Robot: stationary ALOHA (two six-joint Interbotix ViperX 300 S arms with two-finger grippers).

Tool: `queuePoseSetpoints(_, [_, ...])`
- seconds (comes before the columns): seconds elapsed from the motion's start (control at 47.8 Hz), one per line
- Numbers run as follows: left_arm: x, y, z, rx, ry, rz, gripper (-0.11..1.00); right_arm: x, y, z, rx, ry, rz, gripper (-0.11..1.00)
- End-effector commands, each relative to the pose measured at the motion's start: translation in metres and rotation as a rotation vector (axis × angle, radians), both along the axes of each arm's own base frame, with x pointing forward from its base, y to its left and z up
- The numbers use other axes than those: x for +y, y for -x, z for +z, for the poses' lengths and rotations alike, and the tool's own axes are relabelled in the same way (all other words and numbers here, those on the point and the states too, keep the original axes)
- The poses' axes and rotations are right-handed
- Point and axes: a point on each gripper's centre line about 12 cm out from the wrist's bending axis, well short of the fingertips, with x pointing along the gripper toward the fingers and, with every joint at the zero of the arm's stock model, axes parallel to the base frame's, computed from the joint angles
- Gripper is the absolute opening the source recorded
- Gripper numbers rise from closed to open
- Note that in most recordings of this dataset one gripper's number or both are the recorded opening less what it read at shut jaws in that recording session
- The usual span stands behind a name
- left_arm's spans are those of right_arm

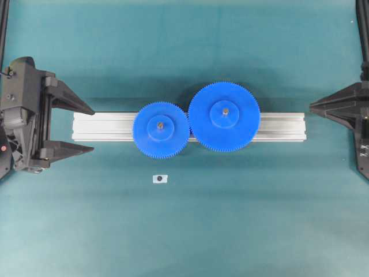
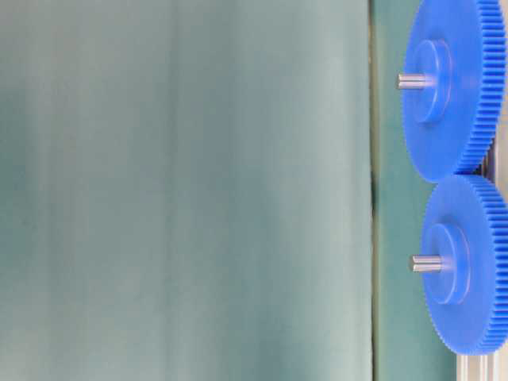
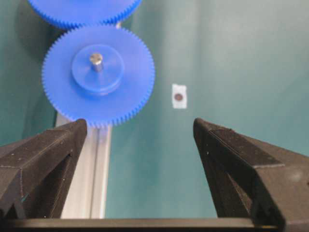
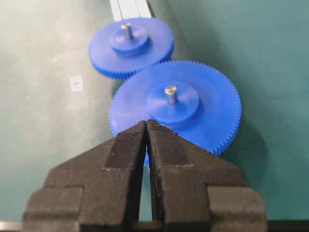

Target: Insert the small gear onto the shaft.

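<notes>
The small gear [image 1: 161,130] is seen already seated on the shaft [image 1: 161,124], whose grey tip stands up through the raised hub, and its teeth meet those of the larger blue gear [image 1: 224,116] on the aluminium rail [image 1: 104,127] lying across the tabletop [image 1: 184,231]. From the left hand [image 1: 81,128] the small gear lies straight ahead along the rail, well apart from the fingertips, and the shaft's long axis is upright, at a right angle to that line. The left hand is held wide open and nothing is between its fingers; the right hand [image 1: 314,107] is pressed closed and empty, and it is separated from the small gear by the larger gear. The left hand is therefore judged the nearer one, and the insertion appears done
</notes>
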Motion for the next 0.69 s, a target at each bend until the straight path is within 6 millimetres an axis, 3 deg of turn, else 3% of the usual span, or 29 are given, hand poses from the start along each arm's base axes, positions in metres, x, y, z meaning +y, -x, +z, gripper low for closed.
queuePoseSetpoints(0.0, [-0.0006,-0.0009,0.0062,-0.023,-0.004,-0.004,0.9,-0.0001,-0.0019,0.0019,-0.003,-0.01,-0.002,0.11])
queuePoseSetpoints(0.669, [-0.0006,-0.0016,0.0081,-0.032,-0.002,-0.003,0.9,-0.0003,-0.0017,0.0007,-0.005,-0.017,-0.006,0.11])
